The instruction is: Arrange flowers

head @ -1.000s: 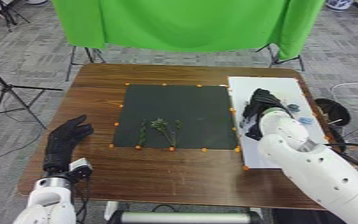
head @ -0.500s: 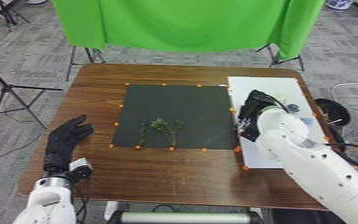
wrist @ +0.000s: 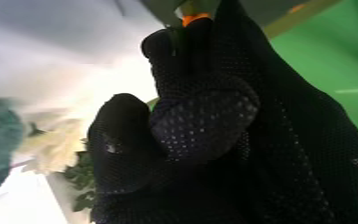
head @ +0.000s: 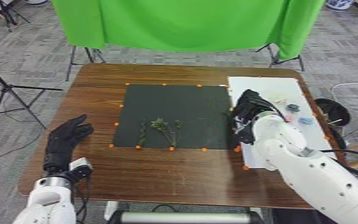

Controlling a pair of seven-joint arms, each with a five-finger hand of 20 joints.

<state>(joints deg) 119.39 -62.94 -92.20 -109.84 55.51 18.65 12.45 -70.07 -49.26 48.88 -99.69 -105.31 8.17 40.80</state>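
My right hand (head: 249, 112) is over the seam between the white board (head: 262, 84) and the dark mat (head: 175, 100). In the right wrist view, the hand (wrist: 202, 120) has its fingers and thumb curled round a thin green stem, mostly hidden by the glove. Faint greenery (head: 216, 104) hangs over the mat's right side, left of that hand. Several green sprigs (head: 162, 127) lie on the mat's lower half. Blue-grey flowers (head: 293, 107) and pale flowers (head: 278, 95) rest on the board. Left of the mat, my left hand (head: 69, 135) is open.
Orange markers (head: 205, 150) line the mat's edges on the brown table (head: 158, 175). A black bin (head: 334, 111) stands beyond the table's right edge. Behind the table hangs a green cloth (head: 184, 25).
My right hand has shifted left from the white board toward the mat, with the stem in it. A pinkish bit on the board has come into sight beside the wrist. My left hand has stayed still.
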